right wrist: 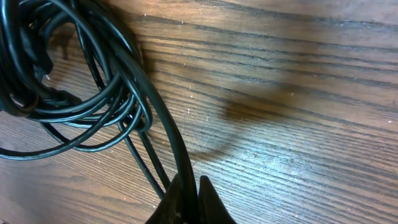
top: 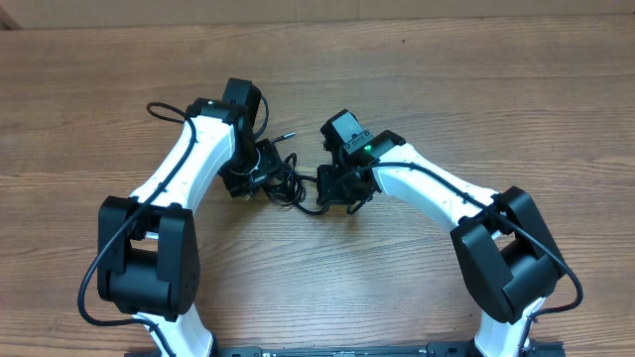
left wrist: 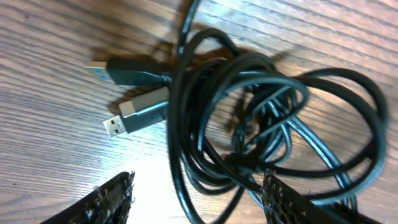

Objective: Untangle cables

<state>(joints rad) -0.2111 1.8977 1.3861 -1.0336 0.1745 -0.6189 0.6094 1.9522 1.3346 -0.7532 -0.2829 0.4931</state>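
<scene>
The cables (top: 291, 184) are thin black cords bunched in loose loops on the wood table, between my two grippers. In the left wrist view the cables (left wrist: 249, 118) fill the middle and right. Two USB plugs, one dark (left wrist: 134, 70) and one silver-grey (left wrist: 134, 118), lie to their left. My left gripper (left wrist: 199, 208) is open, its fingers (left wrist: 109, 202) wide apart; a few loops run loosely between them, one passing by the right pad. My right gripper (right wrist: 190, 202) is shut on one strand that runs up into the cables (right wrist: 68, 81) at the upper left.
Bare wood tabletop (top: 446, 89) lies all around the bundle. The arms' own thicker black wires (top: 164, 109) run along the left arm and the right arm (top: 466, 193). Both arm bases stand near the table's front edge.
</scene>
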